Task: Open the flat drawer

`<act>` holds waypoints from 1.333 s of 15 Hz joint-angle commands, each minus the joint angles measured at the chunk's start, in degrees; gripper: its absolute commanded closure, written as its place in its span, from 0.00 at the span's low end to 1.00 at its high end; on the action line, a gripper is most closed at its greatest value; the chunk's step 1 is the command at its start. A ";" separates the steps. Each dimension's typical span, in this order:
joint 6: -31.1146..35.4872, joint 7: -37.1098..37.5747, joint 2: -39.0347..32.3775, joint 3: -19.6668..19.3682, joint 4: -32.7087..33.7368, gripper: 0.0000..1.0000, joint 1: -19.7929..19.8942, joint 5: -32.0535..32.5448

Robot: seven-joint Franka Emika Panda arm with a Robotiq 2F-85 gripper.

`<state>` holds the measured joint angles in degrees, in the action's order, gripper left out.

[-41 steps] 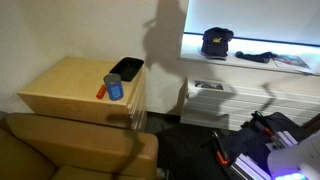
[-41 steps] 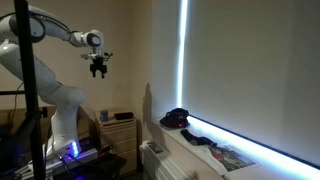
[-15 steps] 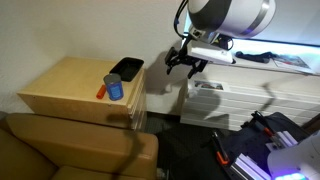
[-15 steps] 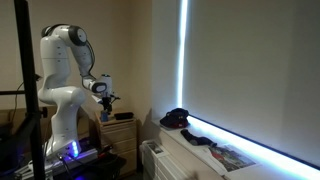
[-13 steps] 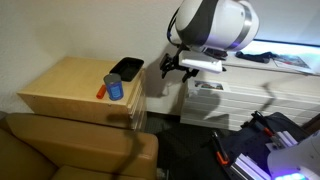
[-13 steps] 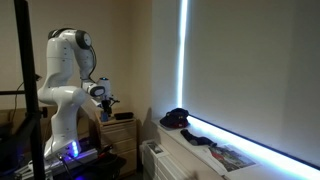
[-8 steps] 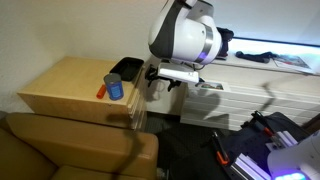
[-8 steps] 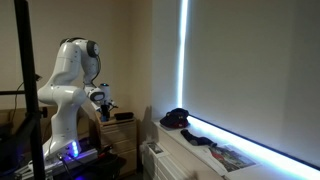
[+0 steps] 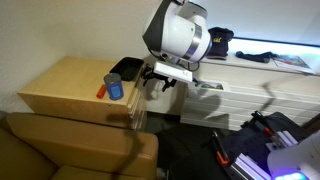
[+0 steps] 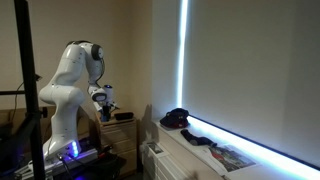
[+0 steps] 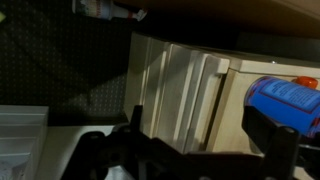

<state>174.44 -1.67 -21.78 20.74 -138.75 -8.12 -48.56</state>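
In an exterior view, your black tray sits at the far corner of the light wooden bench; can't tell what's in it. A blue can stands near the drawer-side edge, with an orange thing just beside it. The pincer hangs just off that edge, near the white slatted unit.

In an exterior view, the room's dim, with a black cap on the sill.

Wrist view: the pincer's fingers are spread wide. The flat drawer is the thin strip right under the bench top and looks shut.
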 commanded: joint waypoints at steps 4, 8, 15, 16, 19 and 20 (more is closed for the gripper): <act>1.43 -12.40 -21.18 3.62 15.19 0.00 11.74 -2.94; 4.08 -14.71 -29.49 6.31 21.32 0.00 12.74 -2.52; 7.42 -16.34 -30.14 12.88 22.20 0.00 17.33 -2.89; 8.71 -16.53 -30.81 13.92 22.81 0.00 17.68 -2.28; 7.94 -14.10 -29.58 12.41 22.50 0.00 16.05 -1.59; 7.97 -14.07 -29.62 12.41 22.63 0.00 15.93 -1.57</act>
<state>182.41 -15.74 -51.40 33.16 -116.12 7.81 -50.13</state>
